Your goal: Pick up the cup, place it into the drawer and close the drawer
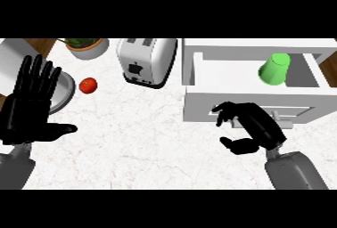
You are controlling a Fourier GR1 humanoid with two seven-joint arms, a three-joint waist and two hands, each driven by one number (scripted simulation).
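A green cup (275,70) lies inside the open white drawer (197,95) at the upper right, toward the drawer's right side. My right hand (253,127) is in front of the drawer's front panel, near its handle (284,118), with fingers curled and nothing held between them. It is apart from the cup, below it in the view. My left hand (30,104) stands open at the left edge, fingers straight up, resting.
A silver toaster (146,60) stands left of the drawer. A red tomato (88,85) lies beside a grey bowl (63,91) partly hidden by my left hand. A potted plant (88,46) sits at the back left. White marble counter spreads across the middle.
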